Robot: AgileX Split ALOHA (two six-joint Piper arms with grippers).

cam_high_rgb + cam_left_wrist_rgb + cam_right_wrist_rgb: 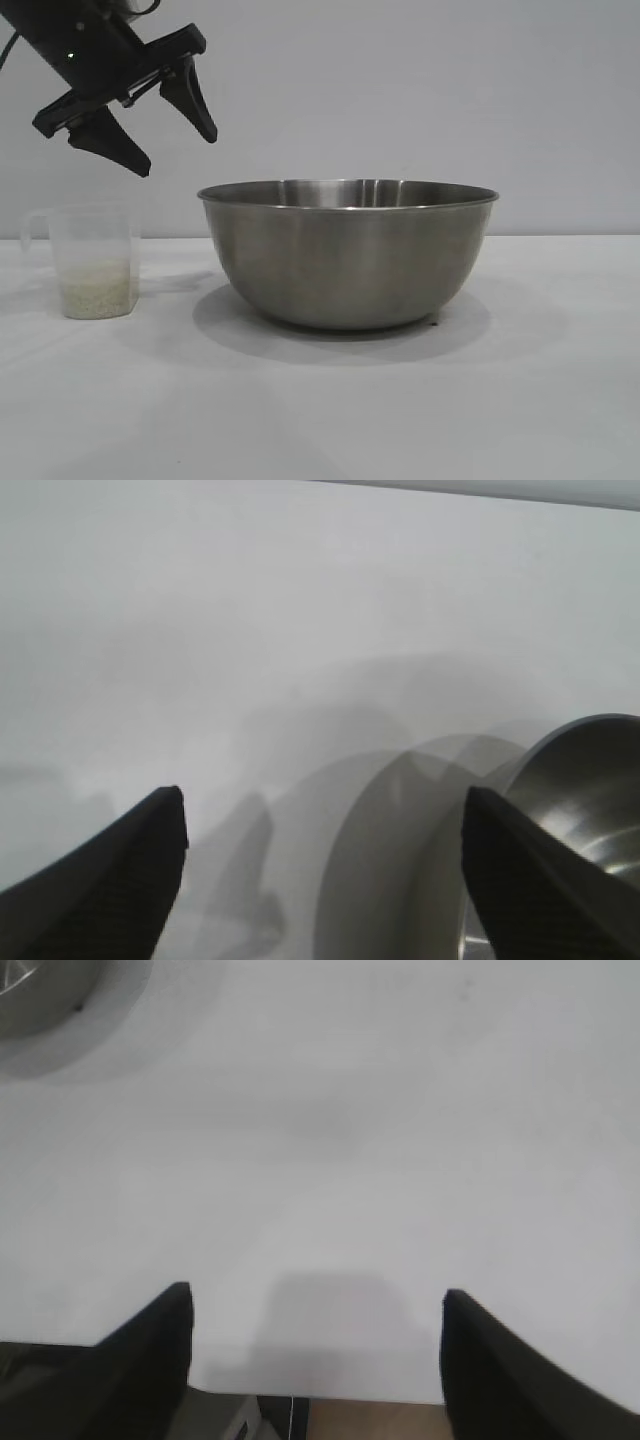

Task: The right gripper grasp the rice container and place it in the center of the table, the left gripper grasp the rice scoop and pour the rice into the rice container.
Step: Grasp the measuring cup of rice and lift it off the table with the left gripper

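The rice container (348, 255), a large steel bowl, stands upright in the middle of the table (540, 400). To its left stands the rice scoop (92, 262), a clear plastic cup, with rice (97, 288) filling its lower part. My left gripper (175, 150) hangs open in the air above the scoop and up-left of the bowl's rim, holding nothing. In the left wrist view the left gripper (322, 798) is empty, with the bowl (590, 780) beside one finger. My right gripper (316, 1293) is open and empty over bare table near its edge, far from the bowl (40, 1000).
The table edge (330, 1397) lies just under the right gripper's fingers, with floor beyond it. A pale wall (450, 90) rises behind the table. White tabletop stretches to the right of the bowl and in front of it.
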